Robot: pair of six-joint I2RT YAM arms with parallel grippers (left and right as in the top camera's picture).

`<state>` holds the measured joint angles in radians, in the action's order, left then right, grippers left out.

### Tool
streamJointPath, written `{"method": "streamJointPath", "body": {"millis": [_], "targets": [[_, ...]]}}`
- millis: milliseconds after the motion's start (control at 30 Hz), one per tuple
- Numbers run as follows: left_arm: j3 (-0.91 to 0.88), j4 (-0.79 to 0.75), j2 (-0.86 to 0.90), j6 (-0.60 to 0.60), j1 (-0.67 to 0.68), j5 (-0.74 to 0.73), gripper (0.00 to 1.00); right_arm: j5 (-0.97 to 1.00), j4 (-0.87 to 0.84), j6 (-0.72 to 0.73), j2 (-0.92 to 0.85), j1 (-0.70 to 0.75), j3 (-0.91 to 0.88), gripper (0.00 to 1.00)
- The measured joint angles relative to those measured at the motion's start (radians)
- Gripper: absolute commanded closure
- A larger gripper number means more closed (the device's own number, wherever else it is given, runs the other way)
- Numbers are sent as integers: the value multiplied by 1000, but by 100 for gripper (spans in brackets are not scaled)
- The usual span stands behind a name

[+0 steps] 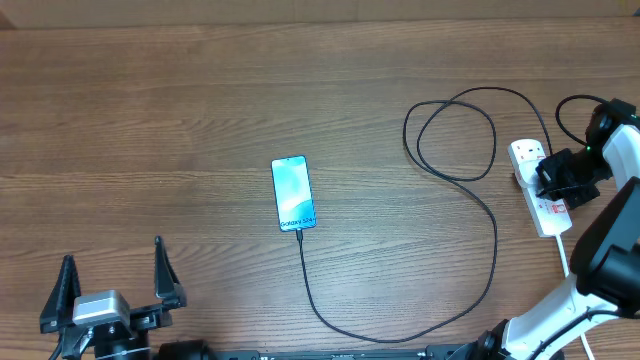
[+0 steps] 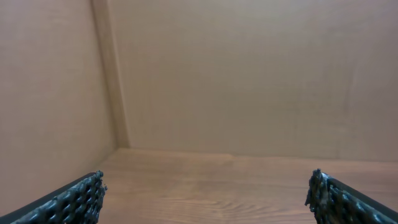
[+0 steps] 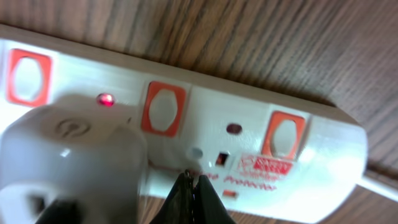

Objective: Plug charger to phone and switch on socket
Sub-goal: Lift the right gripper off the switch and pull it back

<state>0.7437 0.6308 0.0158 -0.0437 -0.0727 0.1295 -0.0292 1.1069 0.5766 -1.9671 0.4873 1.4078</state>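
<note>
What we cannot see
Right arm (image 1: 580,168) hides the socket's (image 1: 548,218) middle; charger (image 1: 496,245) tip at the phone (image 1: 293,193) too small.

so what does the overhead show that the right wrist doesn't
Only overhead: the phone, the charger cable running to its near end, and the open left gripper. Only right wrist: a lit red light on the socket, its orange-red switches, a white plug. Both: the socket with the shut right gripper over it.
</note>
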Motion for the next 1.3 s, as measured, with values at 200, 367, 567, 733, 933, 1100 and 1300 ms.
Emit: {"method": "streamJointPath", "body": {"millis": [200, 367, 567, 733, 933, 1100, 1300], "targets": [[-22, -64, 0, 27, 0, -74, 1, 9, 4, 0, 255, 8, -3, 96], [-121, -217, -1, 151, 0, -100, 0, 5, -19, 1, 562, 9, -2, 96], [-307, -462, -1, 311, 0, -111, 0, -122, -90, 27, 815, 11, 28, 96], [-460, -622, -1, 380, 0, -112, 1, -325, -223, 66, 834, 20, 116, 96], [-607, -785, -1, 409, 0, -111, 1, -593, -562, 202, 855, 23, 132, 96], [-676, -797, -1, 428, 0, -111, 0, -680, -851, 339, 909, 23, 137, 92], [-719, -800, -1, 458, 0, -107, 1, -720, -1075, 417, 983, 23, 154, 84]]}}
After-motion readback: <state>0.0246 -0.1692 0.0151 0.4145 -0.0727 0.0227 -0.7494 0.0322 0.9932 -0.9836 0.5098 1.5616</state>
